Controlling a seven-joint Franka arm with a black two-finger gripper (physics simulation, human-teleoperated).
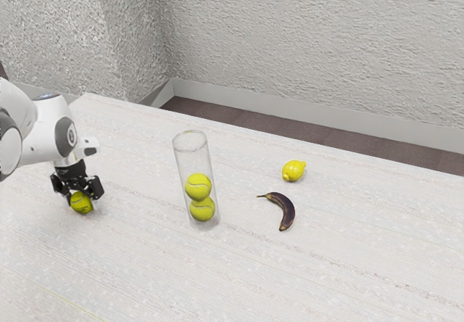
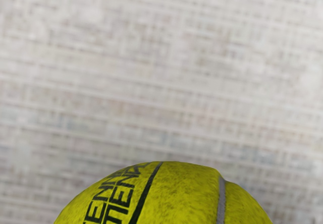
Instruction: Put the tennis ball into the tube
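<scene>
One yellow-green tennis ball (image 1: 81,204) is right at our black gripper (image 1: 82,199), low over the pale, streaked table (image 1: 145,278) and well apart from the clear cylindrical tube (image 1: 179,164); we cannot tell whether our gripper is closed on that ball or merely around it, nor whether the ball touches the table. In our wrist view its dark lettering, black line and grey seam show large against the tabletop.

The tube stands on its base with its round mouth up; inside it we see two more yellow-green balls, the upper one (image 1: 198,187) resting on the lower one (image 1: 202,209). On the tube's far side from our gripper lie a bright yellow lemon (image 1: 293,170) and a curved, dark purple-brown banana (image 1: 285,207); the two are near each other but apart, the banana's thin stem pointing toward the tube.
</scene>
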